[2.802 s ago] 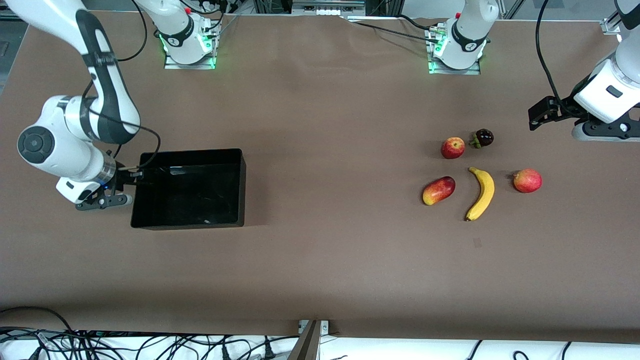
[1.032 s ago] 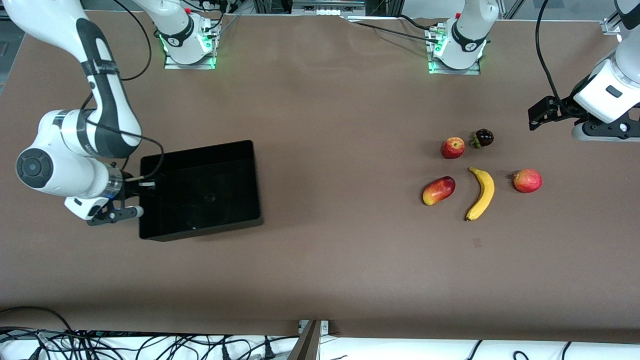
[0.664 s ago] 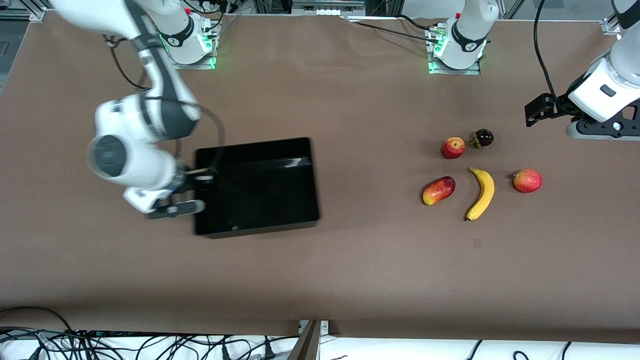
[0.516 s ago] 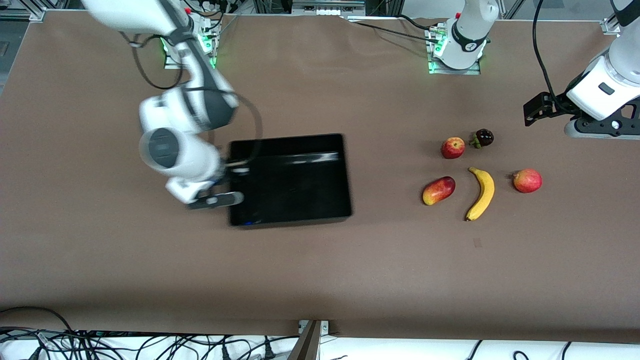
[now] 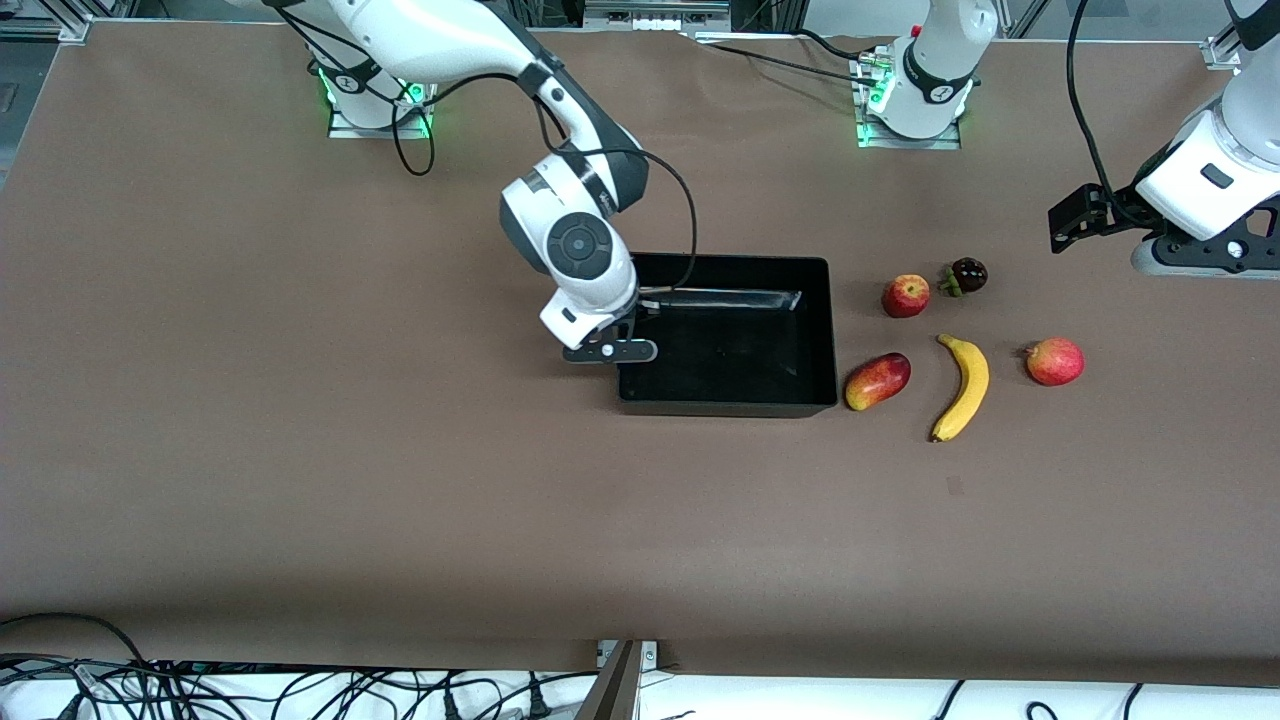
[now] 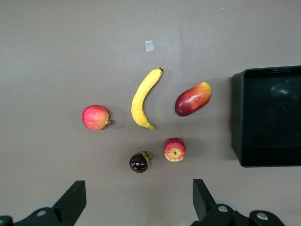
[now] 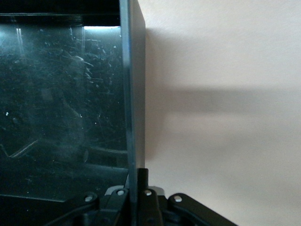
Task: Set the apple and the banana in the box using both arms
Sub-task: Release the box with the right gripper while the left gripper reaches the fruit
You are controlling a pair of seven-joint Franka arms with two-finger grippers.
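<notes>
Box [image 5: 733, 335]: shallow rectangular bin of glossy black plastic, straight walls, floor finely scratched with a pale glare streak. It sits just right of centre in the front view on the matte brown table [image 5: 400, 500].

Right gripper [image 5: 628, 330]: black two-finger unit on a white jointed arm, at the box's wall toward the right arm's end of the table. Fingers pressed together on that thin wall; in the right wrist view the wall [image 7: 133, 117] runs edge-on up from between the fingers, one inside the bin and one outside.

Left gripper [image 5: 1065, 220]: upper right of the front view, up over bare table at the left arm's end, waiting. In the left wrist view its two black fingers [image 6: 73, 202] stand spread wide, nothing between them.

Fruit, right of the box in the front view:
- Apple [image 5: 906, 296]: small, round, red with yellowish streaks; near the box's upper right corner, not touching.
- Banana [image 5: 962, 387]: long, curved, smooth yellow, dark tips; lower in frame than the apple.
- Oblong red-and-yellow fruit [image 5: 877, 381]: just beside the box's lower right corner; contact cannot be told.
- Dark purple round fruit [image 5: 967, 275] with green calyx: just beside the apple.
- Pinkish-red round fruit [image 5: 1055, 361]: right of the banana.

Both task fruits lie on the table, outside the box, well apart from either gripper.
</notes>
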